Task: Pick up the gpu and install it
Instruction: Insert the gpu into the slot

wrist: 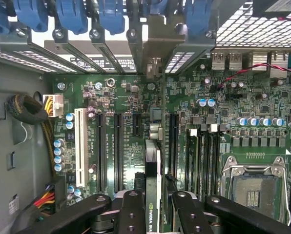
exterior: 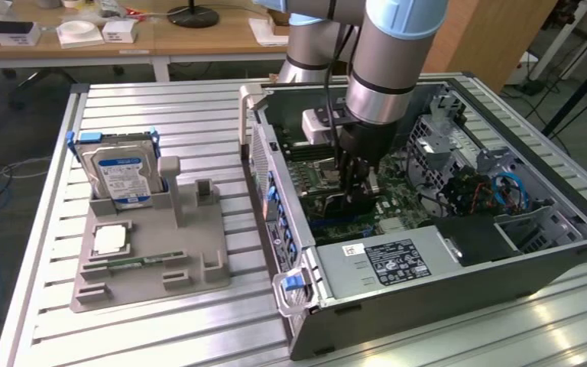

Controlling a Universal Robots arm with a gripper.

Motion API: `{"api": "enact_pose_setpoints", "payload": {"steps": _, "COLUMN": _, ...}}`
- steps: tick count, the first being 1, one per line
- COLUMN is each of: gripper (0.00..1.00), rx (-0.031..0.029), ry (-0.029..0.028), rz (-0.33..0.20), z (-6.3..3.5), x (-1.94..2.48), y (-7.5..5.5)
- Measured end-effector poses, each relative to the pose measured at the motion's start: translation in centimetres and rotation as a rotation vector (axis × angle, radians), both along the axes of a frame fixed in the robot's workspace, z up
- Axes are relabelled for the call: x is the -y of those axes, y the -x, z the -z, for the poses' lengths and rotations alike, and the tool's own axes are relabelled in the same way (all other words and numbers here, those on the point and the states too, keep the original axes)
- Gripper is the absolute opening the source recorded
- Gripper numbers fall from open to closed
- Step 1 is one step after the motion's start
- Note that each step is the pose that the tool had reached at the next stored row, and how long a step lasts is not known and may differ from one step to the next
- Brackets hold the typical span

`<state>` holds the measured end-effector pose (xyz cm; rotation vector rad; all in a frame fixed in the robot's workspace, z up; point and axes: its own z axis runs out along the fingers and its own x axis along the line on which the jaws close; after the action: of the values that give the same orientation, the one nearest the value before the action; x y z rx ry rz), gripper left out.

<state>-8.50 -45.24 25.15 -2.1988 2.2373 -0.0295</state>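
The gpu [wrist: 152, 161] is seen edge-on in the wrist view as a thin dark card standing over the green motherboard [wrist: 121, 97]. Its silver bracket [wrist: 153, 46] reaches the row of rear slot covers. My gripper [wrist: 157, 217] is shut on the card, with one black finger [wrist: 131, 214] on each side of it. In the exterior view the gripper [exterior: 358, 187] is deep inside the open computer case [exterior: 497, 260], just above the board. I cannot tell whether the card's edge sits in a slot.
The power supply [exterior: 390, 260] lies close to the gripper inside the case, with drive cages and blue cables [exterior: 497, 187] further in. On the slatted table at the exterior view's left, a grey holder [exterior: 171, 264] carries a hard drive [exterior: 120, 172], a processor [exterior: 110, 239] and a memory stick [exterior: 131, 264].
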Motion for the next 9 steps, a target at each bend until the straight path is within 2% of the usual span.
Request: {"api": "enact_pose_setpoints", "payload": {"steps": 9, "gripper": 0.26, "rx": -0.0001, "ry": -0.0001, "rz": 0.000, "z": 0.11, "x": 0.01, "y": 0.00}}
